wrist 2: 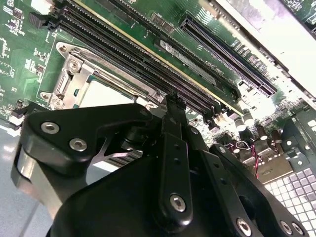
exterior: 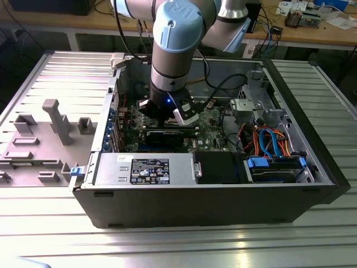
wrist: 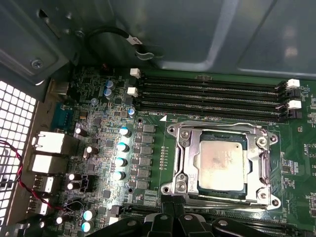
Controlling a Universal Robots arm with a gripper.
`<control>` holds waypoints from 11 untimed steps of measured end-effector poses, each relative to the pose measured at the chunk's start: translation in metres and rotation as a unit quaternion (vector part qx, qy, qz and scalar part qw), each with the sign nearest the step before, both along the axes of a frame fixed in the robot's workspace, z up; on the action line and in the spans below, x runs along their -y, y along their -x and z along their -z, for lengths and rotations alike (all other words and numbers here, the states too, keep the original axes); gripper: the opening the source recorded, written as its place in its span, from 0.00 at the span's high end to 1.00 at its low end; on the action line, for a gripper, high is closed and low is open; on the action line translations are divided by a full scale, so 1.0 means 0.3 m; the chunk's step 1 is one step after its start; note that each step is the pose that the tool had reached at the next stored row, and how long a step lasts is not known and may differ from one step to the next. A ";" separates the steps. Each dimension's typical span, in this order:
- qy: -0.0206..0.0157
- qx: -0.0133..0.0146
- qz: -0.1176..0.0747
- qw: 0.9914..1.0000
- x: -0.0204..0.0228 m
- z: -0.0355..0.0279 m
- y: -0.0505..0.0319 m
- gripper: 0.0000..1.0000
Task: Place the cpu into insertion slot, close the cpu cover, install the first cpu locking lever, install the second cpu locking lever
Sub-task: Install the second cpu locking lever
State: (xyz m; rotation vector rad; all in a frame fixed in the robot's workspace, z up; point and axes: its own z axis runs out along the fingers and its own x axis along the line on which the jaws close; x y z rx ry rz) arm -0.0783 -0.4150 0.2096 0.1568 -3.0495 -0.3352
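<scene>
A: Where is the cpu (wrist: pixel 222 165)?

B: Seated in the insertion slot (wrist: pixel 183 170), flat, dull silver top up, in the first wrist view. The cpu cover (wrist: pixel 256 170) is down over it, its silver frame lying around the chip's edges, the top showing through the cut-out. The second wrist view shows a corner of the same chip (wrist 2: pixel 101 94) under the frame (wrist 2: pixel 81 61).

A: Tool?

B: The tool (exterior: pixel 167 111) hangs low inside the open computer case (exterior: pixel 279 198), over the green motherboard (wrist: pixel 98 148). In the exterior view it sits at about 12 o'clock from the grey power-supply box (exterior: pixel 145 167). Its black body rises close in front of the second wrist camera (wrist 2: pixel 173 148), with the socket just past it. Its fingers are together; nothing seen held.

A: Neighbours of the socket?

B: Four long memory slots (wrist: pixel 212 96) run just beside one edge of it, with white latches at their ends. A row of small silver capacitors (wrist: pixel 121 153) stands to the left of the socket in the first wrist view.

A: Case surroundings?

B: The case rests on a ribbed metal table (exterior: pixel 167 245). A grey fixture plate (exterior: pixel 44 139) lies at 9 o'clock from the case.
</scene>
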 end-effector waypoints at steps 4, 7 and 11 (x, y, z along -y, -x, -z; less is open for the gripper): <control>0.000 0.000 0.000 1.000 0.000 0.000 0.000 0.89; 0.000 0.000 0.000 1.000 0.000 0.001 0.000 0.89; -0.002 0.000 0.000 1.000 0.000 0.008 0.004 0.89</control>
